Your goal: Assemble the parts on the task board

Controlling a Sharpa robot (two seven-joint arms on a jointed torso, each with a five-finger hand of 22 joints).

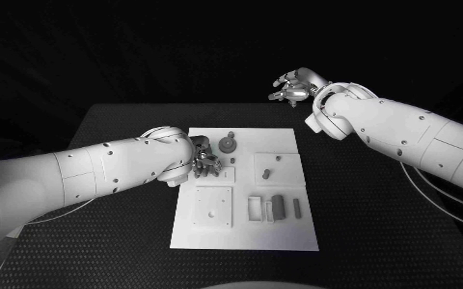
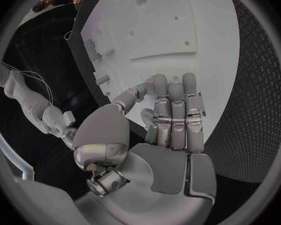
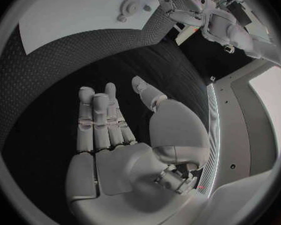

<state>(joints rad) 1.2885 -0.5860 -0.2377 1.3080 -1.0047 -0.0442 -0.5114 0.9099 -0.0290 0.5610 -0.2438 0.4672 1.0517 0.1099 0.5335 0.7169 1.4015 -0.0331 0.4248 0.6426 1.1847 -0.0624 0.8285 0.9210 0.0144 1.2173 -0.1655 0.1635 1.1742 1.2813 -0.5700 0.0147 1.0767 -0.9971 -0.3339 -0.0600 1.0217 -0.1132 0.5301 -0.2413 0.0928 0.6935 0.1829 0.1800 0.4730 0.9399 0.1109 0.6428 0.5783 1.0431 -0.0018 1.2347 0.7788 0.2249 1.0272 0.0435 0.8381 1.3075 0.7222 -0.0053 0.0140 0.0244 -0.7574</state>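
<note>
My left hand [image 1: 205, 162] hovers empty, fingers close together, over the task board [image 1: 290, 235]; my right hand [image 1: 294, 88] hangs empty, fingers spread; grey bars [image 1: 279, 207] sit beside the board's slots

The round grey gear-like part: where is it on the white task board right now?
In the head view the round grey gear-like part lies near the white task board's far edge, just beside the left hand.

Left arm: reaches in from the left, bent toward the middle.
Left robot hand [image 1: 205, 162]: fingers straight, close together, holding nothing.
Right robot hand [image 1: 294, 88]: raised at far right, fingers apart, empty.
</note>
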